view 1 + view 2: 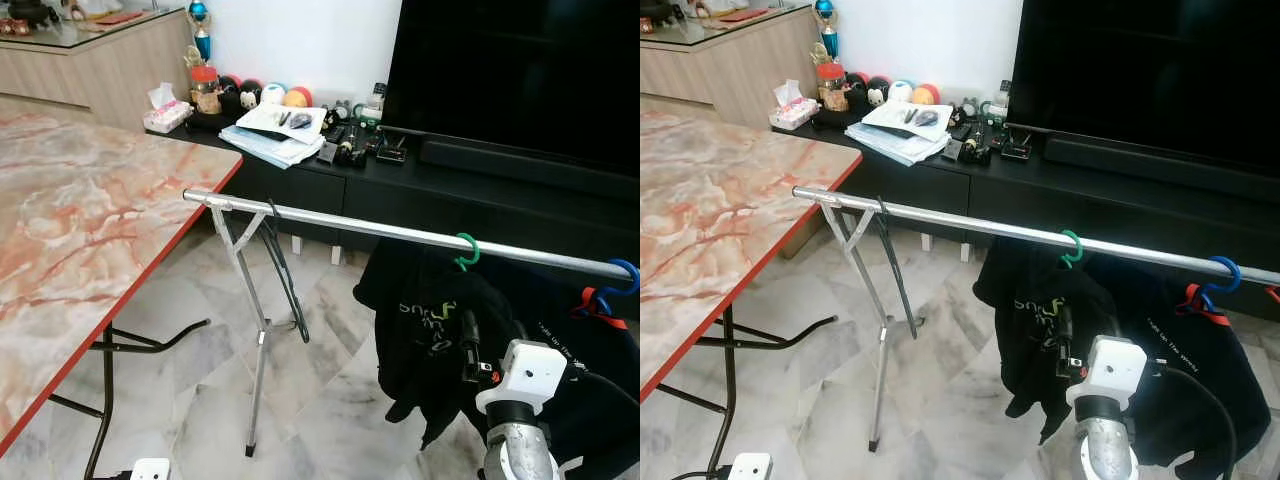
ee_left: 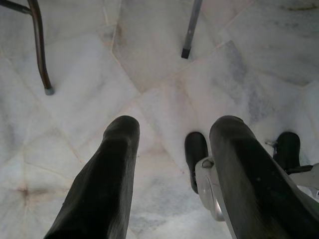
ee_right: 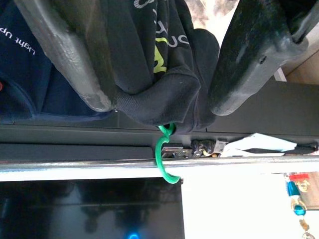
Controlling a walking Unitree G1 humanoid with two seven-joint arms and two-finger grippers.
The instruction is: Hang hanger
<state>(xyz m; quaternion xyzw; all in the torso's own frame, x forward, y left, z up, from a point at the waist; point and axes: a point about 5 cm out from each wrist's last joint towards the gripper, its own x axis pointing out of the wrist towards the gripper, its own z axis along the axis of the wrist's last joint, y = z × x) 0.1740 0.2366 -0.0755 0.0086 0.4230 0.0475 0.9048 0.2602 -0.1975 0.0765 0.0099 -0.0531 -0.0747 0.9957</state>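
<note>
Left eye view: a silver rail (image 1: 400,232) on a folding stand (image 1: 250,330), running from beside the marble table (image 1: 80,230) toward the TV (image 1: 520,70). On the rail, a green hanger (image 1: 466,251) hooked near the middle, carrying a black shirt (image 1: 425,325); further along, a blue hanger (image 1: 622,276) with a navy shirt (image 1: 590,370). Near the rail's table end, a bare black hanger (image 1: 285,280) dangling beside the stand's leg. In front of the black shirt, the right gripper (image 1: 469,345), raised on its silver arm, fingers dark against the cloth, spacing unclear from here.

Right wrist view, by contrast, looking straight along the right gripper (image 3: 162,104): fingers (image 3: 75,64) spread apart, one on each side of the black shirt's collar, cloth bulging between them, not pinched. Green hook (image 3: 164,159) seen close, curled over the rail (image 3: 149,167), the TV's dark screen behind; contact of fingers with cloth hard to judge.

Left wrist view: left gripper (image 2: 172,129) hanging low over the marble floor (image 2: 149,74), fingers (image 2: 114,164) apart, holding nothing; the robot's black feet (image 2: 196,154) below, a table leg (image 2: 40,55) and the stand's foot (image 2: 189,35) further off.

Back in the head views: a low black bench (image 1: 420,180) under the TV, cluttered at its table end with papers (image 1: 275,135), a tissue box (image 1: 166,113), small toys and remotes. No bins or baskets with contents to report.
</note>
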